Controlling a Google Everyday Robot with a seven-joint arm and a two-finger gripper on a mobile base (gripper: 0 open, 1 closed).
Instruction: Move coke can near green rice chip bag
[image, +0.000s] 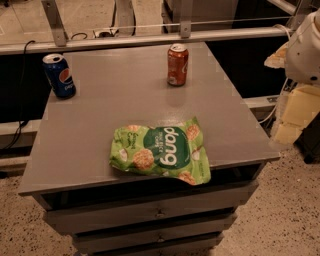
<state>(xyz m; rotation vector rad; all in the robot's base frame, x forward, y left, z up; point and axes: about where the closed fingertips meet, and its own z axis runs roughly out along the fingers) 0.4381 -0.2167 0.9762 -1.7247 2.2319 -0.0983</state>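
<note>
The coke can (177, 65) is red-orange with a silver top and stands upright at the back middle of the grey cabinet top (100, 125). The green rice chip bag (161, 150) lies flat near the front edge, with white "dang" lettering. The can and the bag are well apart. My gripper (294, 117) hangs off the right side of the cabinet, beyond its right edge, below the white arm housing (305, 47). It is far from the can and holds nothing that I can see.
A blue Pepsi can (59, 75) stands upright at the back left corner. A metal rail (150, 39) runs behind the cabinet. Drawers (150, 212) are below the front edge. Speckled floor lies to the right.
</note>
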